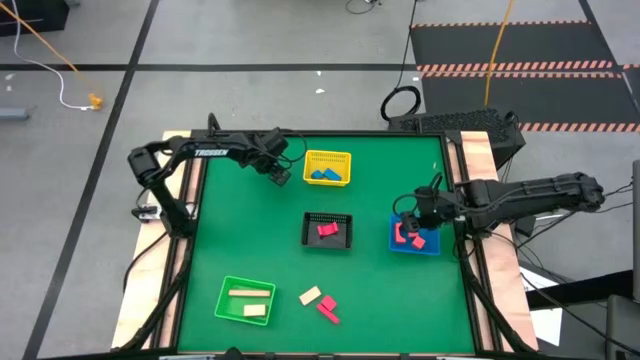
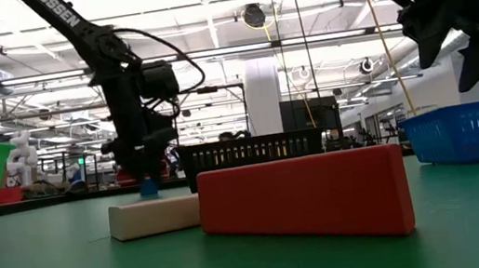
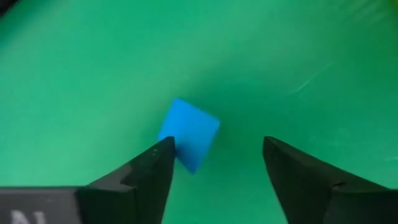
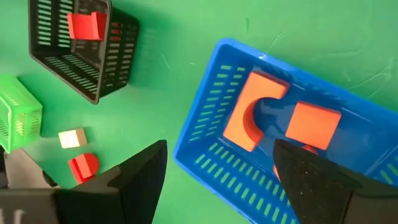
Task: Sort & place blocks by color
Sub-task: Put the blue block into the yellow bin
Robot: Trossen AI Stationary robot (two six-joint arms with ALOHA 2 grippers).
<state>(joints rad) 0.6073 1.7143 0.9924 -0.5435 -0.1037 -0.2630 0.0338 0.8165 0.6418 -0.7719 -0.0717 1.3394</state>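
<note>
The left gripper [image 3: 214,163] stands open around a blue block [image 3: 188,134] on the green table [image 1: 380,290], beside the yellow basket [image 1: 328,157]. The right gripper [image 4: 221,177] hangs open over the blue basket [image 4: 205,130] with orange-red blocks [image 4: 313,124]. A red block [image 2: 305,198] and a tan block [image 2: 152,216] lie loose near the green basket [image 1: 225,300].

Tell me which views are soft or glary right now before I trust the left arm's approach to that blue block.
Left wrist view: blue block soft and blurred, left gripper fingers dark, mat faintly streaked with glare. Low view: bright ceiling lights wash the background; red block looms large and close, and the arms show as silhouettes. High view: even light, no harsh shadows. Right wrist view: clear into the blue basket.
</note>
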